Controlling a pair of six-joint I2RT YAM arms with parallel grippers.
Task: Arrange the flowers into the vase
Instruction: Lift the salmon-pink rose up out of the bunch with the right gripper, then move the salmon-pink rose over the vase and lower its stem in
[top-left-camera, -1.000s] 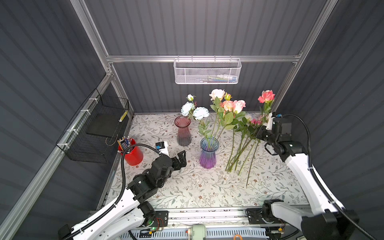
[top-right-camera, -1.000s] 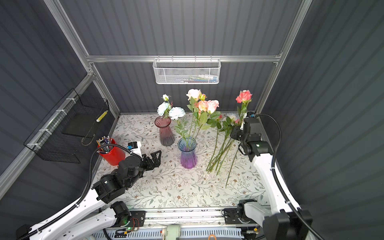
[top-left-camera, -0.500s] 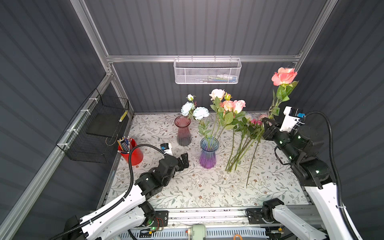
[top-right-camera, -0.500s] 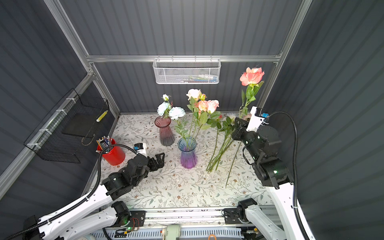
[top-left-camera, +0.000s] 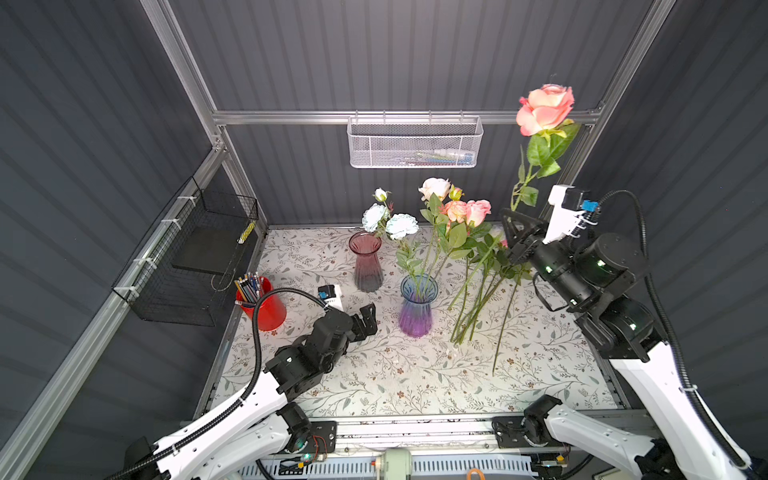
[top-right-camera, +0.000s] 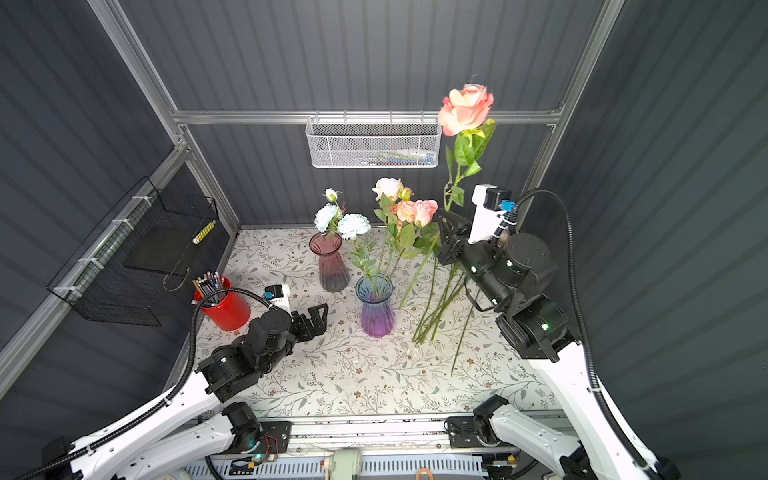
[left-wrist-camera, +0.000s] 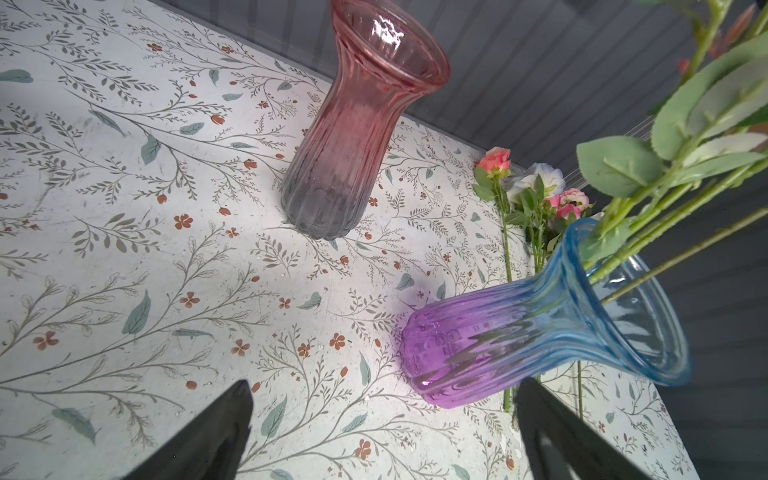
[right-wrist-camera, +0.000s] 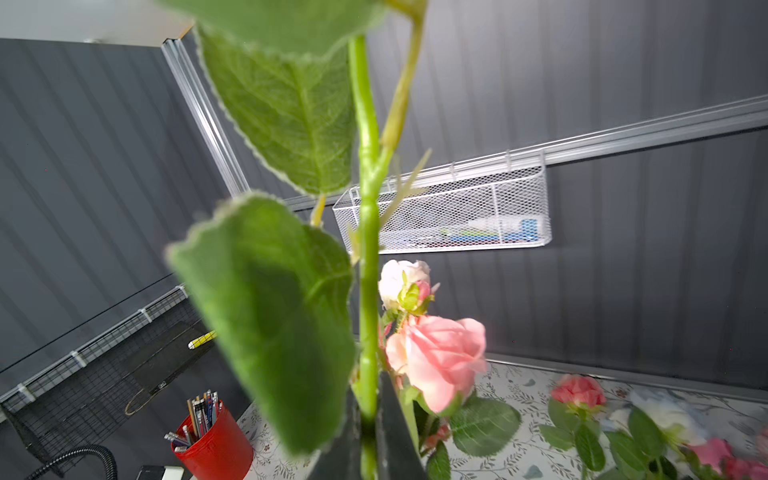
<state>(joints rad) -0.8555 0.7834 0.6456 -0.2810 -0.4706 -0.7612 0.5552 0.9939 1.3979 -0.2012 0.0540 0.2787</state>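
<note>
My right gripper (top-left-camera: 517, 218) (top-right-camera: 451, 220) is shut on the green stem (right-wrist-camera: 368, 249) of a coral rose (top-left-camera: 545, 109) (top-right-camera: 466, 109), held upright high above the table's back right. A blue-and-purple vase (top-left-camera: 417, 305) (left-wrist-camera: 519, 332) at mid-table holds several flowers with white, pink and pale blue heads (top-left-camera: 453, 208). A pink vase (top-left-camera: 365, 262) (left-wrist-camera: 357, 137) behind it looks empty. Several loose flowers (top-left-camera: 478, 299) (top-right-camera: 436, 303) lie on the table right of the blue vase. My left gripper (top-left-camera: 368, 318) (left-wrist-camera: 384, 386) hangs open just left of the blue vase, holding nothing.
A red cup of pencils (top-left-camera: 266, 309) stands at the table's left edge. A white mesh basket (top-left-camera: 415, 141) hangs on the back wall and a black wire basket (top-left-camera: 195, 257) on the left wall. Dark walls close in on three sides.
My right arm has lifted the coral rose from beside the loose pile to high in the air. The left gripper has crept a little toward the blue vase, still open.
</note>
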